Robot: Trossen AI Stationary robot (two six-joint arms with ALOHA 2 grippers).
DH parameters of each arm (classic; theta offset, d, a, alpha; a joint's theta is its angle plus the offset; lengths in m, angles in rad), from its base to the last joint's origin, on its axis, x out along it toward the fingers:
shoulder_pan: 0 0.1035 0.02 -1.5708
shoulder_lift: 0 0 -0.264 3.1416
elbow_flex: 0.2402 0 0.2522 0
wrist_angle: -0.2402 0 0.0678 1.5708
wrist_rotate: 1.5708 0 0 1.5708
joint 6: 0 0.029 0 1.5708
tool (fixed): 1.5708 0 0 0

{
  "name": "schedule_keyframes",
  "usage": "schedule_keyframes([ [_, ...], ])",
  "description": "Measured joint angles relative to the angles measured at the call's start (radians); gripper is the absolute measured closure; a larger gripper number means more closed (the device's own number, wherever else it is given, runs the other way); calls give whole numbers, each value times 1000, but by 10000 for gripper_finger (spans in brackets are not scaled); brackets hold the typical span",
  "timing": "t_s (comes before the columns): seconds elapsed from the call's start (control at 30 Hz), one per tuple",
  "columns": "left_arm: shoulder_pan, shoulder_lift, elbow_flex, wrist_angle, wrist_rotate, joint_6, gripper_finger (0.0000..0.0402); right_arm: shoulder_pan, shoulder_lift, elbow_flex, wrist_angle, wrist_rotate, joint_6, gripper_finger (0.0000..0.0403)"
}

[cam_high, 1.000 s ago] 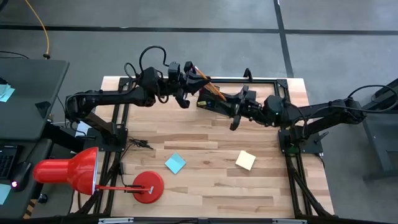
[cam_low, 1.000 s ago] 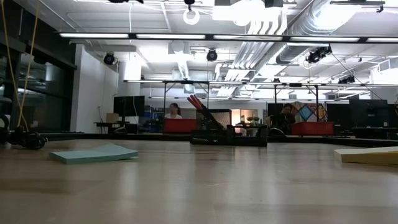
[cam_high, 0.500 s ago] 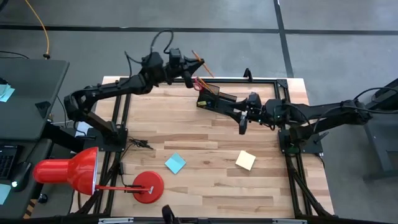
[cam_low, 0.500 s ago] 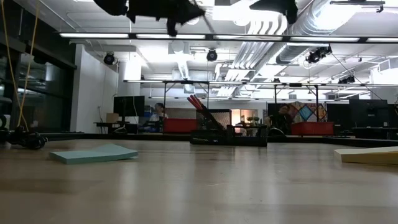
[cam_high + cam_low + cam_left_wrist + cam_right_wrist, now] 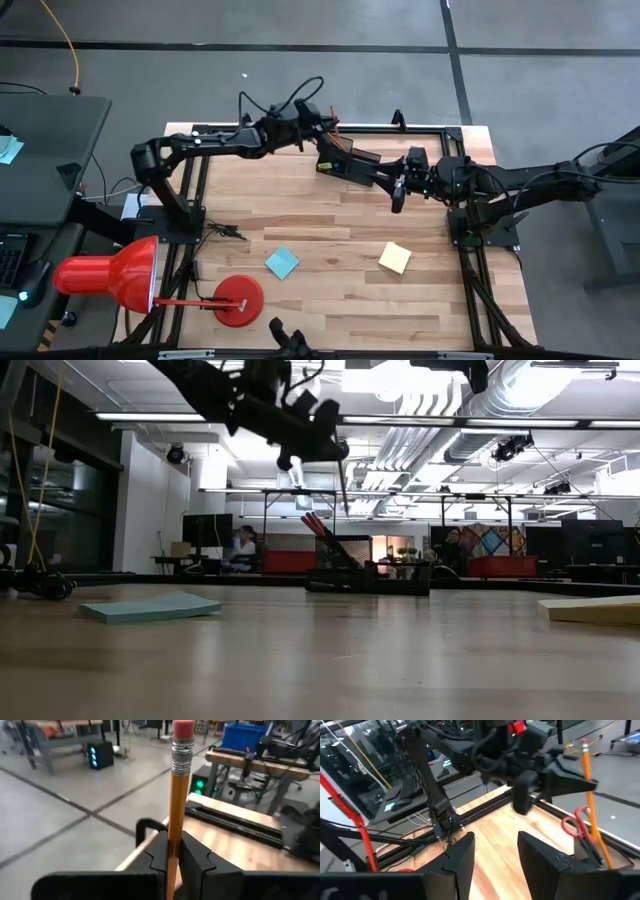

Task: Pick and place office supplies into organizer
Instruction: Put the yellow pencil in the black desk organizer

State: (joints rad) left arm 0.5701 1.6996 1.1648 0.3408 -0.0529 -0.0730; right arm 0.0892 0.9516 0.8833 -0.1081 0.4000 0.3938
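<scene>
My left gripper (image 5: 322, 125) is shut on an orange pencil (image 5: 176, 795) with a pink eraser, at the far edge just over the black organizer (image 5: 338, 162). In the low view the pencil's dark point (image 5: 344, 495) hangs above the organizer (image 5: 370, 578). Red scissors handles (image 5: 576, 827) and another orange shaft (image 5: 601, 851) stick up out of the organizer. My right gripper (image 5: 399, 197) hovers open to the organizer's right, with nothing between its fingers (image 5: 462, 857). A blue pad (image 5: 282, 263) and a yellow pad (image 5: 394, 257) lie flat on the table. My left gripper pinches the pencil's shaft (image 5: 175, 827) between its two fingers (image 5: 197, 857), some way below the eraser end. The fingers come about level from the table's left and lie across the pencil. The pencil stands nearly upright, eraser up and point down, lifted clear above the organizer.
A big red desk lamp (image 5: 110, 275) with its round base (image 5: 238, 300) stands at the near left. A black frame (image 5: 420, 128) runs along the far edge. Bare wood lies between the organizer and the pads. People show in the room behind.
My left gripper has come down and toward the table's right, onto the spot above the organizer, entering the low view from above. It has turned so that the pencil stands upright. My right gripper has drawn back a little toward the right edge.
</scene>
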Motion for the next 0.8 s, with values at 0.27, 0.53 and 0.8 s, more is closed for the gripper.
schedule_keyframes([
  [0.27, -1, 113, 1, 88, -9, 9, 385, 5, 0, 0, 0, -27, 66, 263],
  [0.53, -1, 218, 0, 149, -8, -30, 379, 6, 0, 0, 0, -43, 106, 263],
  [0.8, 0, 243, 1, 162, -7, -57, 345, 5, 0, 0, -10, -26, 96, 263],
])
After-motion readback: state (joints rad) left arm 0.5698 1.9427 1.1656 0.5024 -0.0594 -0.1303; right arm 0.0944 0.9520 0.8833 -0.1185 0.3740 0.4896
